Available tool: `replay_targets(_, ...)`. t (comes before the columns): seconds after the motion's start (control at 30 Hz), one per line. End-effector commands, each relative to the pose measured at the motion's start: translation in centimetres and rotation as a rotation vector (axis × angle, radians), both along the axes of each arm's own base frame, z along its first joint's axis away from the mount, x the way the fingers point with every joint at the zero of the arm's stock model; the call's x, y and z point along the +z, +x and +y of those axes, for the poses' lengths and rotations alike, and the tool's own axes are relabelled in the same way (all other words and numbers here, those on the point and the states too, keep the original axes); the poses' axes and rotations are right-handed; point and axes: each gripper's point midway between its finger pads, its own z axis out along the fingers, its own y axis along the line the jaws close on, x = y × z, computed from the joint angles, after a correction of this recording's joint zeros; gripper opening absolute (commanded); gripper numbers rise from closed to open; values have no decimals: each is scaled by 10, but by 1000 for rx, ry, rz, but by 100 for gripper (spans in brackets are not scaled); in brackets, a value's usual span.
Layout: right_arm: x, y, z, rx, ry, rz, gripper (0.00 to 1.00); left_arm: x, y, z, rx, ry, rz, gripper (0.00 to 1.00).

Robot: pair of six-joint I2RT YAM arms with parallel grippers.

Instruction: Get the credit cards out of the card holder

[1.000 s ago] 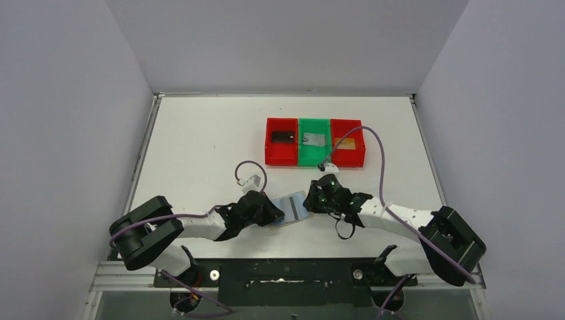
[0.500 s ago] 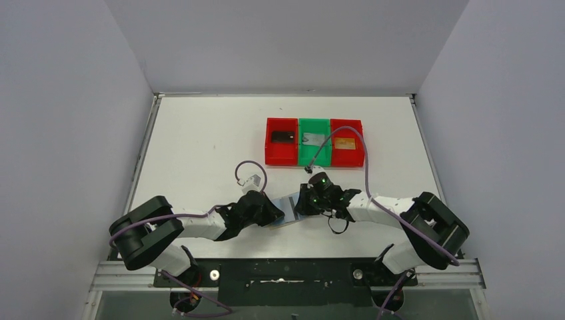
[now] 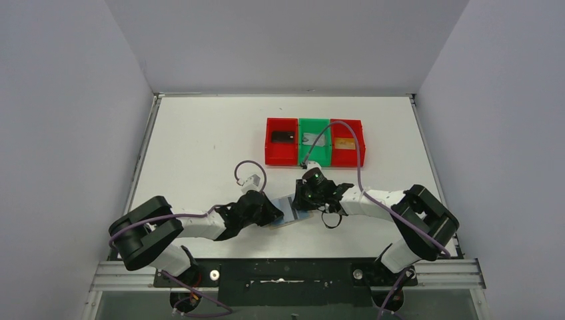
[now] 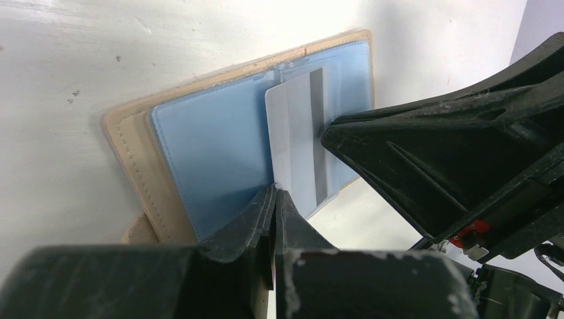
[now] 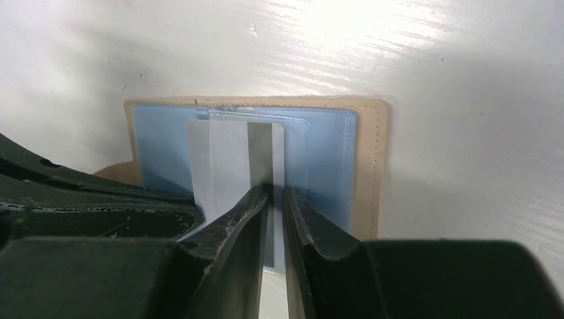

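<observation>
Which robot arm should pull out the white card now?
The left arm, probably. Its pincer already has its fingers on either side of the card sticking out of the wallet. The right pincer is on the wallet, seemingly holding it down.

The card holder [image 5: 369,166] is tan outside with pale stitching and a pale blue lining. A white card [image 5: 229,159] with a grey stripe lies in it. At upper centre of the top view, two red bins [image 3: 282,157] flank a green bin [image 3: 314,159].
</observation>
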Motion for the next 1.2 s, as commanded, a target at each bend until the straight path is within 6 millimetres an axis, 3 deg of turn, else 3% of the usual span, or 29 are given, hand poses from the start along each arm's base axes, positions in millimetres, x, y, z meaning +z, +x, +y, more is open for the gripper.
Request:
replay_targets(0.0, -31, -4, -33, -81, -161, 34, 19, 18, 10, -2, 4, -17, -48, 0)
replay_targets(0.13, -35, -5, -39, -91, -168, 52, 19, 22, 12, 1, 16, -22, -57, 0)
replay_targets(0.33, -34, -7, -32, -74, -130, 64, 19, 23, 13, 3, 31, -30, -59, 0)
replay_targets(0.53, -34, -7, -29, -72, -115, 69, 18, 26, 16, -12, 9, -86, -63, 25)
replay_targets(0.73, -34, -7, -29, -70, -109, 69, 18, 22, 19, -22, 14, -124, -45, 29)
replay_targets(0.9, -32, -7, -29, -75, -103, 66, 18, 20, 19, -20, 34, -142, -39, 25)
replay_targets(1.17, -32, -3, -35, -105, -118, 54, 18, 18, 18, -4, 73, -88, -40, 0)
